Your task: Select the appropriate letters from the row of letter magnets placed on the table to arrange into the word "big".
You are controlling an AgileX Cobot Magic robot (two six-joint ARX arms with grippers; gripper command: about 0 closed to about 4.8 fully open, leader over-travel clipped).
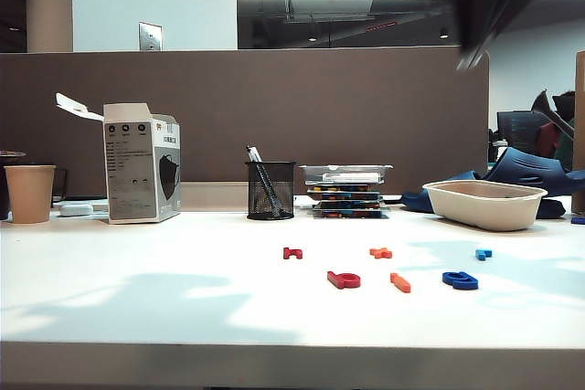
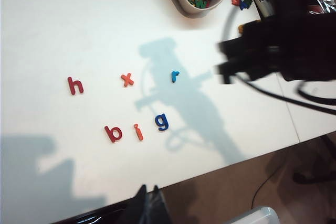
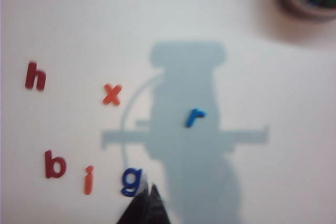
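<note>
The right gripper (image 3: 148, 191) hangs above the table with its dark fingertips pinched together on nothing, just beside the dark blue looped plastic letter g (image 3: 131, 180). In the exterior view it is only a dark blur high above the desk, so it looks clear of the letters. The left gripper (image 2: 148, 195) sits with its tips closed and empty off the front edge of the wide white table (image 2: 63, 19), out of the way.

Take that g as the landmark: the thin orange bar letter i (image 2: 138, 131) lies just beside it, and the red looped letter b (image 2: 113, 134) is next beyond that, so "big" reads in one line. Behind the g, well apart, lie the light blue r (image 2: 175, 76), the orange-red x (image 2: 127, 80) and the dark red h (image 2: 75, 85): leftovers from the row. My read is that the word is done.
</note>
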